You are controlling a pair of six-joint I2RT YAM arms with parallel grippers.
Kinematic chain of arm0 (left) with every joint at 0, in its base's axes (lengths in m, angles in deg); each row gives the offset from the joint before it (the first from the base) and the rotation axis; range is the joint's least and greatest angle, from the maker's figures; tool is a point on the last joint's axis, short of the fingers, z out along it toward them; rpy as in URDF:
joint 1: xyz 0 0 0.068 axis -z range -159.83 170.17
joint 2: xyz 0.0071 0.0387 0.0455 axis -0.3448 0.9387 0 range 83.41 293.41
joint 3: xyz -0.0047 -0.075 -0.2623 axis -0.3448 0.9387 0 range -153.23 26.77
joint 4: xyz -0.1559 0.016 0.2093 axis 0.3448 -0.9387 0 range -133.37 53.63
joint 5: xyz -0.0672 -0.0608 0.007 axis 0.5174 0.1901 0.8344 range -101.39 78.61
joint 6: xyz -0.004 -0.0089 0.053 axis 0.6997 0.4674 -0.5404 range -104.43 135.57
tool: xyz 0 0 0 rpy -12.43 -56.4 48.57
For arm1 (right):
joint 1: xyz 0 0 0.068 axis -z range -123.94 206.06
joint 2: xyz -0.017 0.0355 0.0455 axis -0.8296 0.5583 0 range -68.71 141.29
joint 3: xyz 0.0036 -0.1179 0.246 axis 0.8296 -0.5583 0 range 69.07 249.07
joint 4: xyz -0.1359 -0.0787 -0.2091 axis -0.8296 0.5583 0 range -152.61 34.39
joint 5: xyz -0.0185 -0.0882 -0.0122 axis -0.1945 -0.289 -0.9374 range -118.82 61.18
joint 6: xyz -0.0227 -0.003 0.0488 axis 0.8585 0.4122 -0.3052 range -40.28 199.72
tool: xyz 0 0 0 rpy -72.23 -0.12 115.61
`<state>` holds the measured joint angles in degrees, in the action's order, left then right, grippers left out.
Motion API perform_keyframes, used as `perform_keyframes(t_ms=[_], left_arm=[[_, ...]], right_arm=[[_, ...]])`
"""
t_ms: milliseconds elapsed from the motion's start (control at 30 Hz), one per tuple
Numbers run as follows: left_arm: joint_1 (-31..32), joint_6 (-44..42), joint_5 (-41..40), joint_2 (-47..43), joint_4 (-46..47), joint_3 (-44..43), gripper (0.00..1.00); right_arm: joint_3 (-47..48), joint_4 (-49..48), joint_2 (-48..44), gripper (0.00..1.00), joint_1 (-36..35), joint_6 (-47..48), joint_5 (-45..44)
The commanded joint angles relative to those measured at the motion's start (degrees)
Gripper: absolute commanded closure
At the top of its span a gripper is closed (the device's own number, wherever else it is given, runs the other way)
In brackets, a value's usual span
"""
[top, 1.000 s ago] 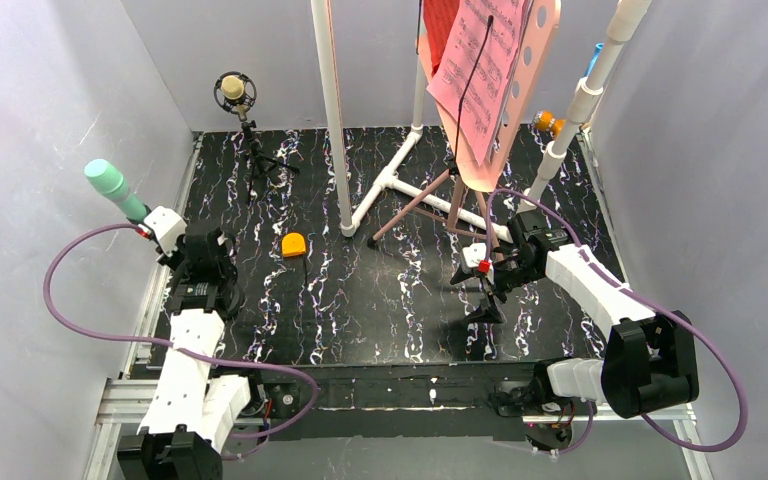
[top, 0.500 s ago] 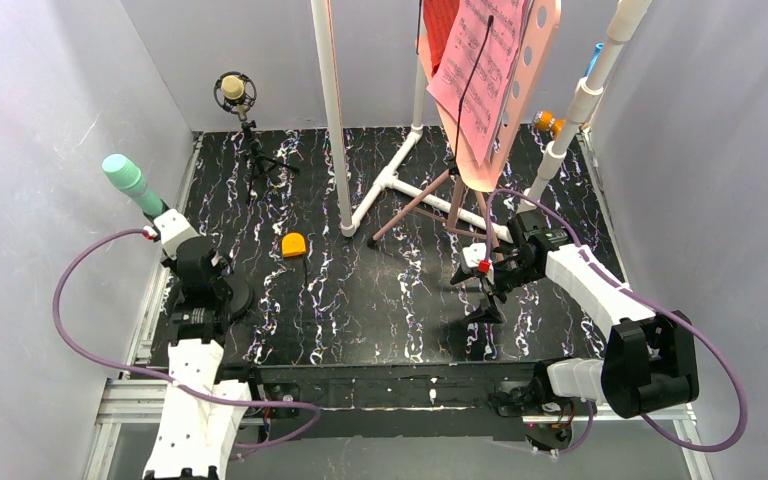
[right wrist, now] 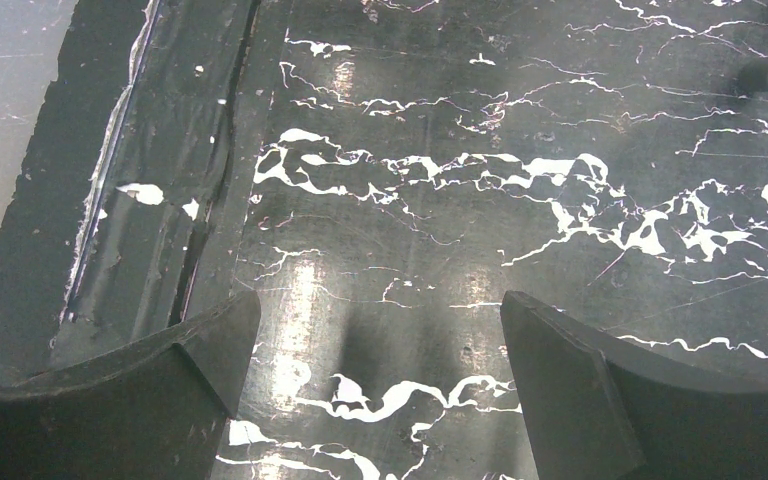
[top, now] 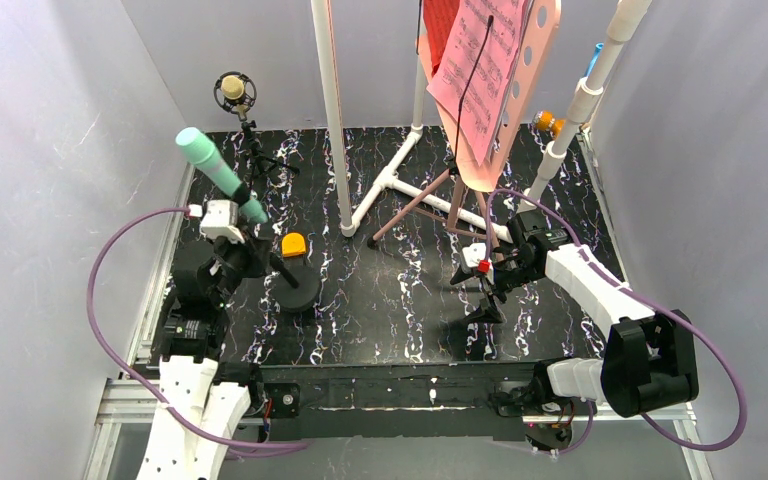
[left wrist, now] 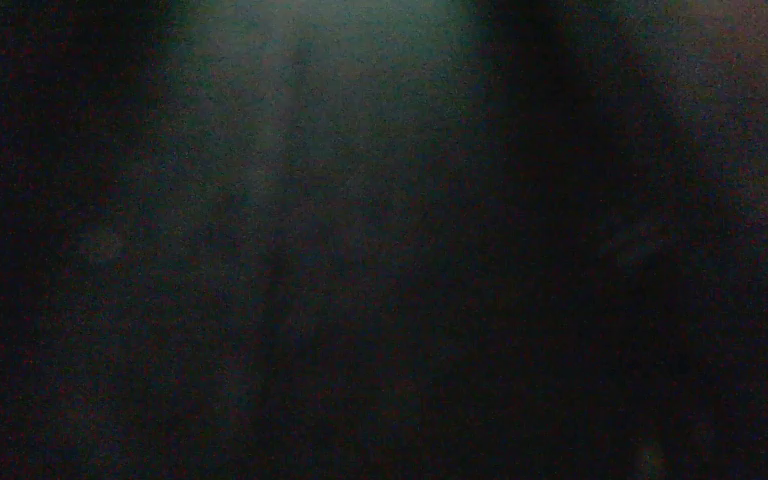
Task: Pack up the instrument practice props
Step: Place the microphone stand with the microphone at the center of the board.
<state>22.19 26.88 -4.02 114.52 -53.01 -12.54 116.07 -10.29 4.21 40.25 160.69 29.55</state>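
Left pincer (top: 240,208) tight, high, wrist tilted; right pincer (right wrist: 375,330) wide apart, low, steeply tilted.

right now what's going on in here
The left gripper holds the mint-green microphone tilted, its black round base at the lower end. The right gripper is open and empty, low over the table near the pink music stand. The sheet music and red folder are on that stand, and the yellow microphone stands at the back.
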Motion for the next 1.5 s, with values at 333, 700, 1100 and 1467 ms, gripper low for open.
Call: perform_keyframes(t_ms=[333,700,1100,1467], left_arm=[[20.5,-1.4,24.7,2.9,16.3,-0.4,1.0],[42.4,-14.0,9.1,17.1,19.8,-4.7,1.0],[51.3,-19.5,2.2,31.5,36.8,-7.0,1.0],[51.6,-18.8,3.3,39.4,42.7,-6.6,1.0]], right_arm=[[-0.3,0.0,0.9,0.0,0.2,0.3,1.0],[-0.3,-0.1,0.8,0.0,0.2,0.4,0.5],[-0.2,0.2,0.2,0.0,0.2,0.7,0.3],[-0.1,0.7,-0.2,0.0,0.2,1.3,0.2]])
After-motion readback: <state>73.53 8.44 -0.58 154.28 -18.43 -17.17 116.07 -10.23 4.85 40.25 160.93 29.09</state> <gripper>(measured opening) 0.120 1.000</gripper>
